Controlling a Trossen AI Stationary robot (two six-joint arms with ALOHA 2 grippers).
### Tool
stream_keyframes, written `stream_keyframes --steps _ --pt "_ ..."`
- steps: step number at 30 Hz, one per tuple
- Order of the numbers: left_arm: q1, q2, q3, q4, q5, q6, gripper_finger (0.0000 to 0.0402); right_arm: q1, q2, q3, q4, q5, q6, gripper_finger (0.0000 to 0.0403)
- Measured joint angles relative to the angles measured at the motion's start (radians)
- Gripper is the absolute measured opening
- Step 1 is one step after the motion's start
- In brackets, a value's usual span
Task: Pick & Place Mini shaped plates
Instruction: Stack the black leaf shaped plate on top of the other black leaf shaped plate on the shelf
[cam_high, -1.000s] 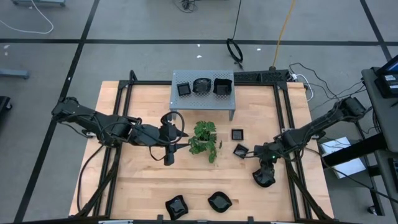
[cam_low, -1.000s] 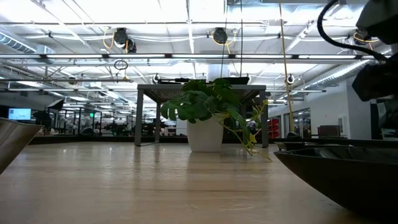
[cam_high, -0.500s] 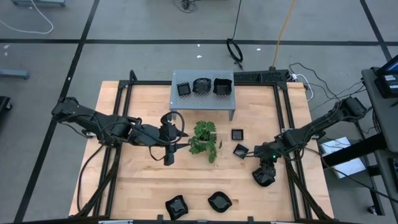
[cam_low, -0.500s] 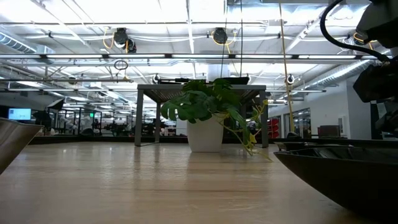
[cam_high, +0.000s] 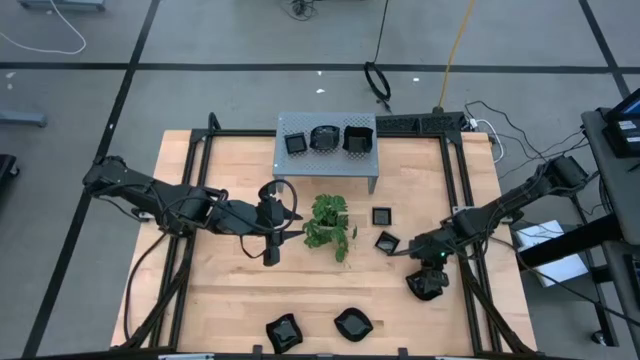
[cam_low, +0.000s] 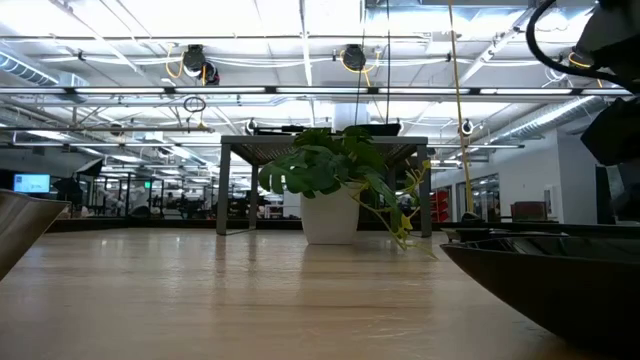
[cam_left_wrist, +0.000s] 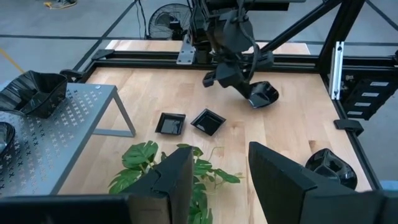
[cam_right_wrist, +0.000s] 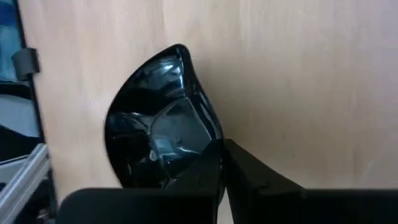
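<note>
Glossy black mini shaped plates are spread about. Three stand on the grey shelf (cam_high: 325, 150), and two small square ones (cam_high: 381, 215) (cam_high: 387, 241) lie to the right of the plant (cam_high: 328, 222). Two wavy ones (cam_high: 283, 332) (cam_high: 352, 323) lie at the near edge. My right gripper (cam_high: 427, 268) is shut on one more black dish (cam_high: 425, 286) at the table's right side. My left gripper (cam_high: 271, 255) hangs open and empty above the table, left of the plant. My right gripper has the dish's rim (cam_right_wrist: 210, 142) pinched between its two fingers. One finger (cam_right_wrist: 198, 182) lies over the hollow side and the other finger (cam_right_wrist: 261, 182) is outside the wall. The fingers slant down at it. In the left wrist view the dish (cam_left_wrist: 263, 94) looks tipped, low at the table.
The plant in its white pot (cam_low: 330, 215) stands mid-table, in front of the shelf. Black frame rails (cam_high: 470, 290) run along the table's sides, close by the right gripper. Bare wood (cam_high: 230, 290) lies at the near left. A dark dish (cam_low: 545, 285) fills the low view's right foreground.
My right gripper has shut on the dish's rim and has rolled a little at the wrist while staying in place.
</note>
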Motion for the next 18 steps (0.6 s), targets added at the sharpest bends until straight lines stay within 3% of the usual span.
stream_keyframes --steps 4,10,14,18 --pt "0.000 0.000 0.000 0.000 0.000 0.004 0.0159 -0.001 0.000 0.000 0.108 0.021 -0.008 0.0001" --pt "0.000 0.000 0.000 -0.005 0.001 0.092 0.0159 -0.002 0.005 0.000 0.317 0.189 0.007 0.0001" --pt "0.000 0.000 0.000 -0.007 0.002 0.099 0.0159 -0.010 0.084 0.001 0.381 0.264 0.002 0.0001" --pt "0.000 0.000 0.000 -0.008 0.021 0.083 0.0159 -0.046 0.219 0.001 0.527 0.262 -0.015 0.0001"
